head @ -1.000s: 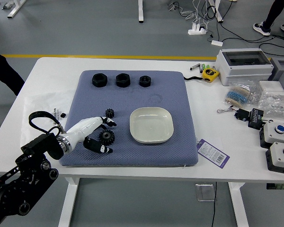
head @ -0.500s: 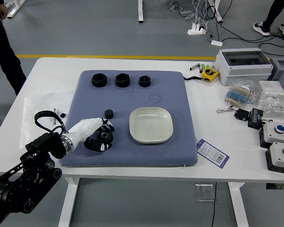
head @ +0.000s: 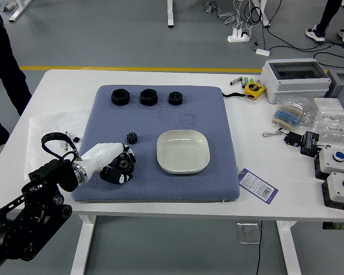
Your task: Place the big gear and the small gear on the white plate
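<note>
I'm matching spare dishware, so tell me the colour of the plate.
Off-white, head view.

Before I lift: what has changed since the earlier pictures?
The left robot hand has closed its spread fingers on the big black gear, which shifted slightly left. More of a person's legs shows at far left. The small black gear stays on the blue mat, the white plate unmoved.

Mat (head: 152, 186): open lane between left robot hand (head: 111, 159) and white plate (head: 183, 166); another between plate and black nuts (head: 148, 97).
Small gear (head: 132, 138): obstacle just beyond the hand.
Nuts: three, lining the far edge (narrow gaps between).
</note>
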